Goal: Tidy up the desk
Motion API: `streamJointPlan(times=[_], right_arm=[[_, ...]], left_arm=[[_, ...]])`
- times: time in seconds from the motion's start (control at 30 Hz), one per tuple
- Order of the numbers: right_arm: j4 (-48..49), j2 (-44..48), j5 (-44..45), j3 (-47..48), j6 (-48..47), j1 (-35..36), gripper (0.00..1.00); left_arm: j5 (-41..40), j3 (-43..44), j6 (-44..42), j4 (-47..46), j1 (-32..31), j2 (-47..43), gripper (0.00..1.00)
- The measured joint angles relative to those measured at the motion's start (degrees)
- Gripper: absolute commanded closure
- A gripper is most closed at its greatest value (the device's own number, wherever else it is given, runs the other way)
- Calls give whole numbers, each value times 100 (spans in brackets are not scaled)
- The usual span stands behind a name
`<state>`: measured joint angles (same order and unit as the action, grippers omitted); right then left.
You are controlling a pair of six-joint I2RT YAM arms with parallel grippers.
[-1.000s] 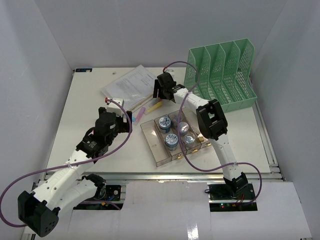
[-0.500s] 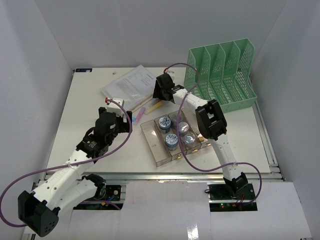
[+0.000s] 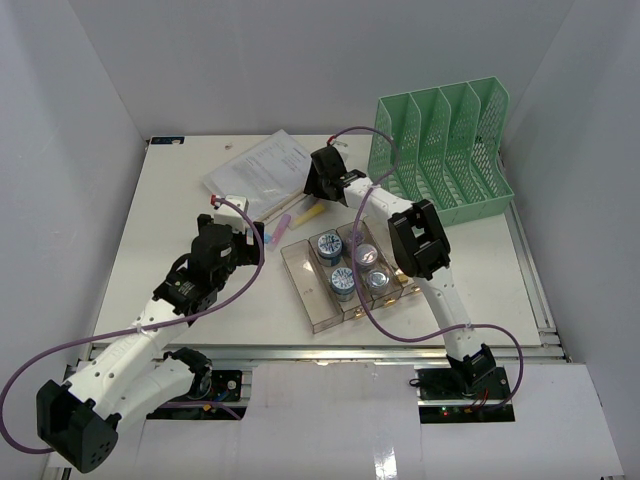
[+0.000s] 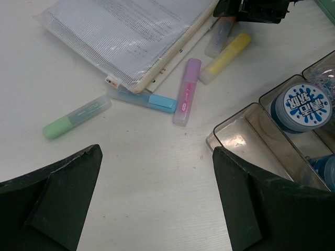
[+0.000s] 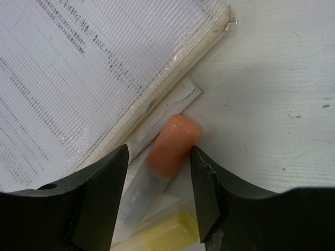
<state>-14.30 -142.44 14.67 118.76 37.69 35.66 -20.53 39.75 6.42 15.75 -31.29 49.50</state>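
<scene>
The white desk holds a mesh document pouch and several highlighters beside it. My right gripper is open, low over the desk, its jaws either side of the orange highlighter, which lies against the pouch edge, with a yellow one below it. It also shows in the top view. My left gripper is open and empty above bare desk; it shows in the top view too. Ahead of it lie green, blue, purple and yellow highlighters.
A clear compartment tray with several tubs stands at the middle, its corner next to my left gripper's right finger. A mint-green mesh file rack stands at the back right. A metal rail runs along the front edge.
My right gripper has shifted slightly over the orange highlighter. The left arm has barely moved.
</scene>
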Motion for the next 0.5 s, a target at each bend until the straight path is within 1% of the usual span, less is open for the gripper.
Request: streamJointPlan(times=[0.4, 0.5], right_arm=[[116, -140, -23, 147, 97, 4, 52], [114, -142, -25, 147, 101, 4, 56]], left_arm=[[0, 0, -2, 2, 35, 49, 2], [0, 0, -2, 0, 42, 49, 2]])
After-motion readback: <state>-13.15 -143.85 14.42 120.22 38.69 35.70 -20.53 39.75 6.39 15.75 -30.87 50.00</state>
